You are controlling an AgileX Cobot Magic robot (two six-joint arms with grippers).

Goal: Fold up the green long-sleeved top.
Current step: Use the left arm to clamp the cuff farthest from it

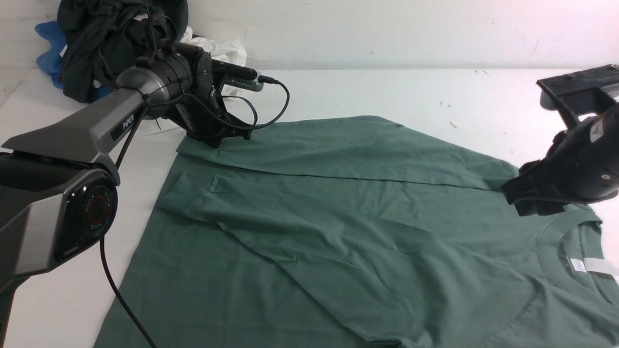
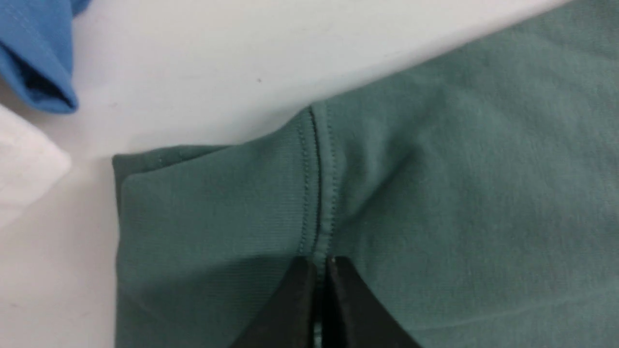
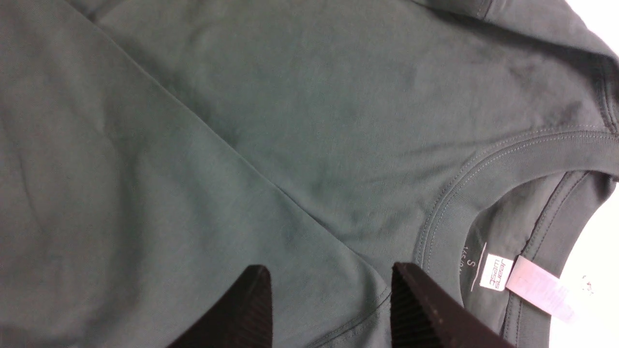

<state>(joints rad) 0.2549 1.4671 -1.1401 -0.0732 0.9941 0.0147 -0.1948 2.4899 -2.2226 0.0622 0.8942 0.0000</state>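
The green long-sleeved top (image 1: pixel 338 203) lies flat on the white table, neck to the right with its white label (image 1: pixel 597 266). Both sleeves are folded across the body. My left gripper (image 1: pixel 220 137) is down at the top's far left corner, shut on the fabric at a stitched seam (image 2: pixel 316 193); its fingertips (image 2: pixel 302 270) pinch the cloth. My right gripper (image 1: pixel 529 200) hovers open above the far shoulder beside the ribbed neck (image 3: pixel 483 193); its fingers (image 3: pixel 254 290) are spread over the fabric, holding nothing.
A blackish dark garment (image 1: pixel 104 38), a blue garment (image 1: pixel 48 53) and a white garment (image 1: pixel 217 48) are piled at the far left corner by the wall. The blue garment (image 2: pixel 34 53) and the white garment (image 2: pixel 24 169) lie close to the left gripper.
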